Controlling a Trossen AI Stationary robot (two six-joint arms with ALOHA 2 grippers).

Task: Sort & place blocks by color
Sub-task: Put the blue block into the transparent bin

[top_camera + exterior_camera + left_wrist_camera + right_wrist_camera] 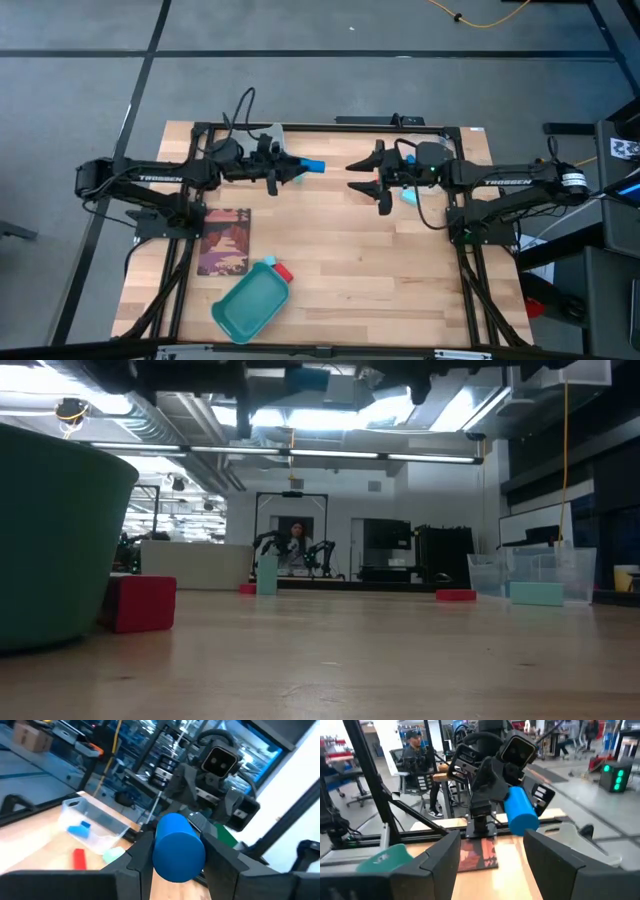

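The left hand (285, 170) hangs above the far middle of the wooden surface (340, 260), its fingers clamped on a blue cylinder block (312, 166) that sticks out of its tip toward the other arm; in the left wrist view the block (178, 847) sits squeezed between the two dark fingers (139, 855). The right hand (362, 176) faces it from a short way off, also raised off the surface, with its fingers apart and nothing between them; its own wrist view shows the wide gap between the fingers (442, 855) and the blue cylinder (521, 811) held up in the other arm beyond. A teal tray (250, 305) lies near the front edge of the surface, with a red block (283, 273) touching its far corner and a light cyan block (268, 261) just beside that. A dark reddish book (224, 240) lies flat beside the left arm's base. A clear bin (95, 820) stands at the far edge of the surface with a small blue block (80, 828) inside it, and a red block (78, 858) and a pale cyan block (114, 853) rest on the wood near it. From the low view the same clear bin (545, 575) stands at the right with a cyan block (536, 593) in front of it.
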